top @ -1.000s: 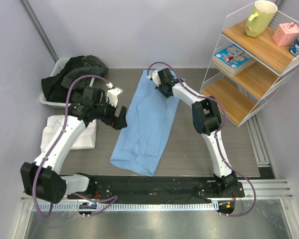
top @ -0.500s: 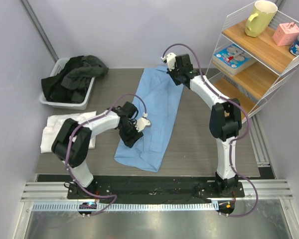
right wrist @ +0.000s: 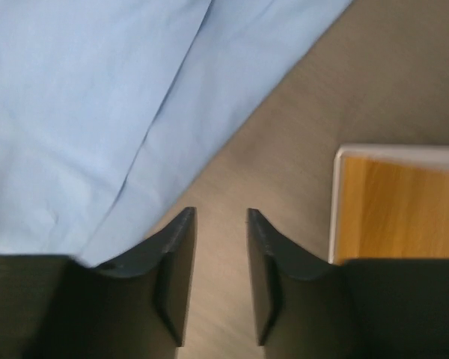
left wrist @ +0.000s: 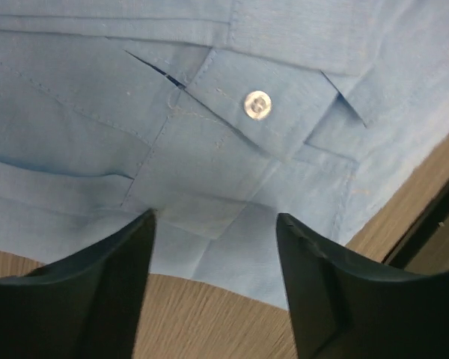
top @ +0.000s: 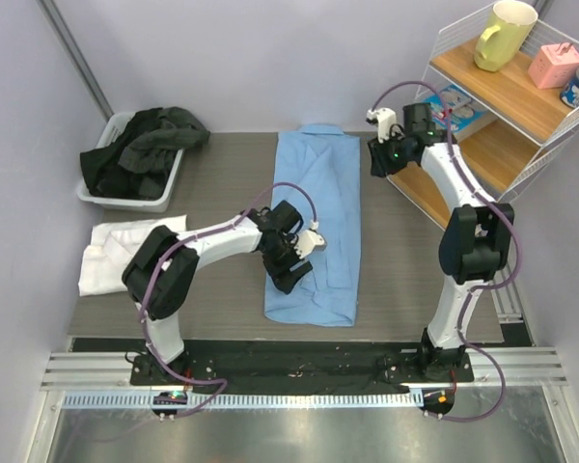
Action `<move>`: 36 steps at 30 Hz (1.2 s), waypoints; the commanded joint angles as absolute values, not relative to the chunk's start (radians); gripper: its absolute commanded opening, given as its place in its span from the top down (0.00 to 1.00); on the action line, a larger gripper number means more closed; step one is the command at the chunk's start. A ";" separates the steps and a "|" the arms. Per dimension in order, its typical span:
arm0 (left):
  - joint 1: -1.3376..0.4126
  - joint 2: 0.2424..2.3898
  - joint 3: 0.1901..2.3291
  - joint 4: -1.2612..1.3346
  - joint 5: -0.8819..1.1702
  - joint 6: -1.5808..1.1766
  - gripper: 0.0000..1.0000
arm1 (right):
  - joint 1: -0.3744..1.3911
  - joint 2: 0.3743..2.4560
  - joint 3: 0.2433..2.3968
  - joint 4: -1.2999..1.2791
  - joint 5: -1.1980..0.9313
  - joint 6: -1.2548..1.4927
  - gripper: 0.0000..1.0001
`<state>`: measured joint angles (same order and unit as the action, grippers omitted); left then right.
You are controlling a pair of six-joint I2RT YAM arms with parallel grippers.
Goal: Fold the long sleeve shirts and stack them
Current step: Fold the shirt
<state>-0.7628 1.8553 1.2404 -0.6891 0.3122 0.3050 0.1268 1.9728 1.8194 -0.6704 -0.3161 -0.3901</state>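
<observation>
The light blue shirt (top: 314, 207) runs near-to-far; our released left hand (left wrist: 213, 221) hangs over its near half, our right hand (right wrist: 218, 217), parted and empty, off its far corner.

Lighting: we record soft, even overhead light on the bench (top: 222, 174); shadows faint, dull sheen on the metal sill (top: 289, 429). Top view sharp. Left wrist: light blue shirt (left wrist: 209, 149) crisp, fingers (left wrist: 82, 299) soft. Right wrist: we find slight blur.

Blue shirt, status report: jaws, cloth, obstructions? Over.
Left gripper jaws open, empty, over near half of blue shirt. Right gripper jaws narrowly apart, empty, beside shirt's right edge by shelf. Shirt flat, long strip; nothing on it.
</observation>
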 commanded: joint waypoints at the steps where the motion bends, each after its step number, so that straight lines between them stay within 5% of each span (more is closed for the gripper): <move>1: -0.689 1.595 1.123 -0.658 0.512 0.336 0.22 | 0.112 1.751 1.644 -0.844 -0.535 -0.650 0.54; 4: -0.692 1.391 1.023 -0.658 0.544 0.512 0.13 | 0.118 1.493 1.354 -0.839 -0.624 -0.869 0.35; 13: -0.718 1.166 0.643 -0.458 0.529 0.900 0.16 | 0.412 0.880 0.626 -0.645 -0.548 -1.155 0.35; 23: -0.822 1.224 0.515 -0.193 0.423 0.971 0.18 | 0.637 0.874 0.403 -0.456 -0.446 -1.238 0.35; 29: -0.871 1.272 0.505 -0.178 0.368 1.043 0.22 | 0.707 0.925 0.338 -0.370 -0.400 -1.282 0.43; 36: -0.910 1.316 0.522 -0.179 0.350 1.066 0.58 | 0.729 0.959 0.308 -0.313 -0.356 -1.304 0.67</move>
<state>-0.8886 1.2819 0.5167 -0.1844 0.3904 1.0286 0.7212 0.9512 0.3458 -0.3634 -0.3950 -1.2713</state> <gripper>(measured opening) 0.535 0.386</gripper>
